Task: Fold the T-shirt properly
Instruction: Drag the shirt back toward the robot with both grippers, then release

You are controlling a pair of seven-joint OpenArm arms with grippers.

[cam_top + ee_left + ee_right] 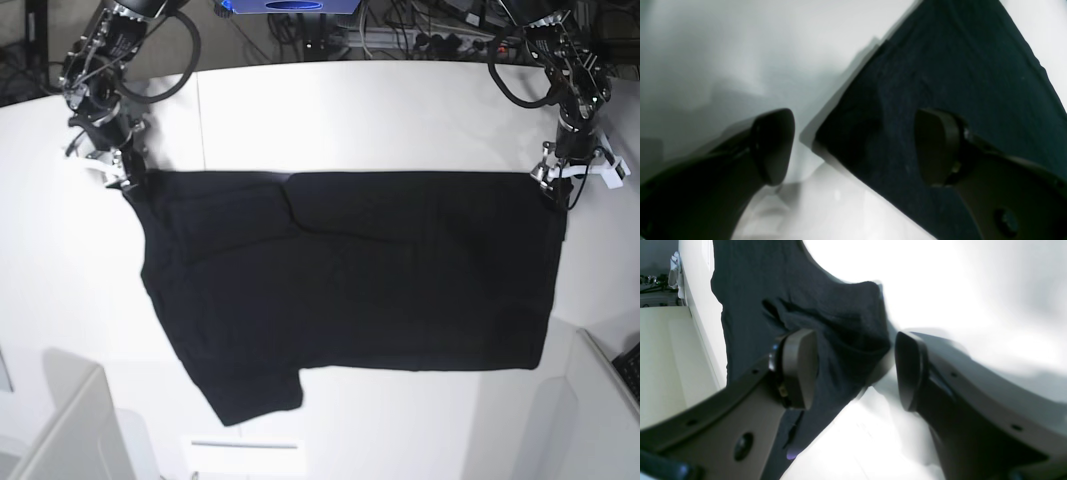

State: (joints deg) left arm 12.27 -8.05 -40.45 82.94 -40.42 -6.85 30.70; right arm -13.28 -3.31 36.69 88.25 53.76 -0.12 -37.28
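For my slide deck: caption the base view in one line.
Large black short-sleeved cloth T-shirt spread on a white table, the left claw and right claw open at its far corners.

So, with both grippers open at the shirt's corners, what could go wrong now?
1. The left gripper straddles only the corner tip of the large black cloth T-shirt; closing there may catch a single layer.
2. The right gripper sits over bunched cloth, so folds may stay.
3. One sleeve lies skewed, so the fold may come out crooked.

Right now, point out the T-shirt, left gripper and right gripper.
T-shirt (400, 280): base view, middle of the black body panel.
Left gripper (853, 146): left wrist view, open gap between fingertips, over the shirt's corner.
Right gripper (857, 370): right wrist view, open gap between fingertips, at a bunched shirt corner.
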